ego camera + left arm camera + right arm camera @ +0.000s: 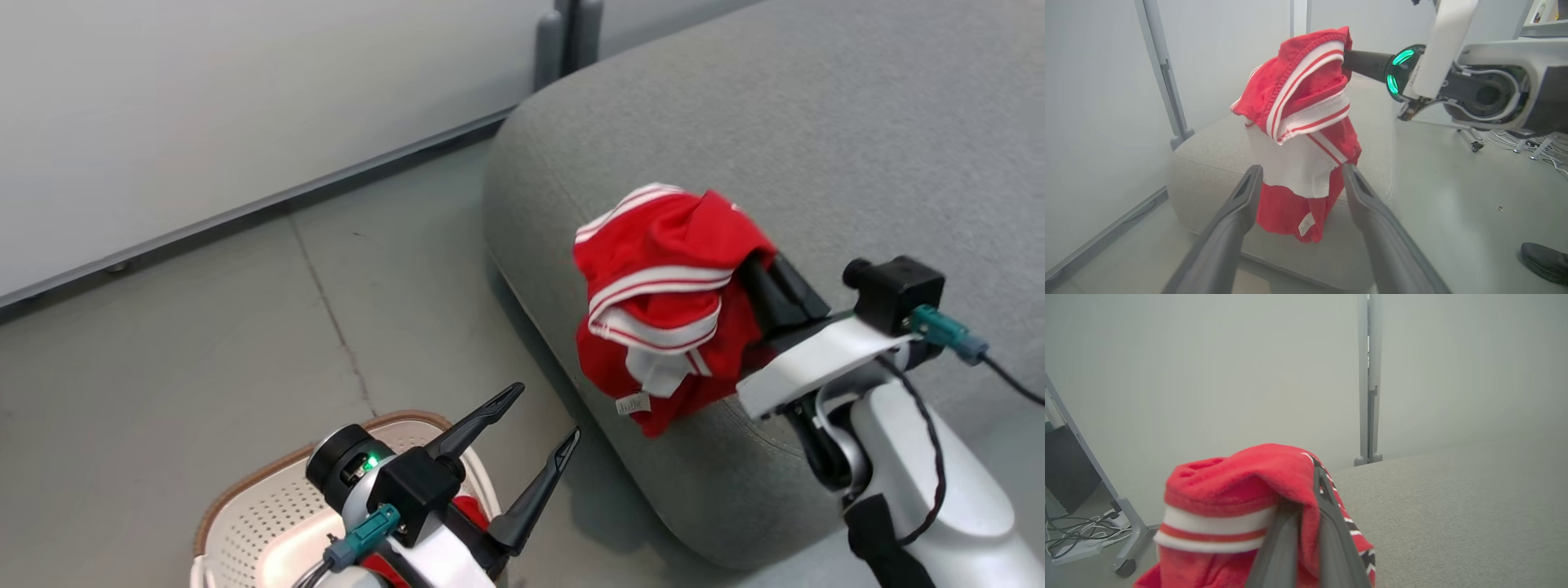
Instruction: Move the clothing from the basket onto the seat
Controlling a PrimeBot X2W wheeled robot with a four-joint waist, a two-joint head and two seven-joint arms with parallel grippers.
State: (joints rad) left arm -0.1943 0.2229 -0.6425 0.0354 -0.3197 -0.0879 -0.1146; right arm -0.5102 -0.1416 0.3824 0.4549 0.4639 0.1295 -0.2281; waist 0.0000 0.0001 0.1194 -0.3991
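The right gripper (755,278), pinched tight on the red clothing (653,310) hanging over the edge of the grey sofa (857,147), should move further in before letting go; the left gripper (547,411) waits spread wide above the basket (269,498).

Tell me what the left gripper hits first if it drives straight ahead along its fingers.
Probably the bright red soft fabric clothing with white striped trim, held by the right gripper over the edge of the light-grey upholstered seat; depth unclear.

A small white tag (633,403) is hanging low on the clothing (661,245), centre frame. Its print is showing too blurred to read.
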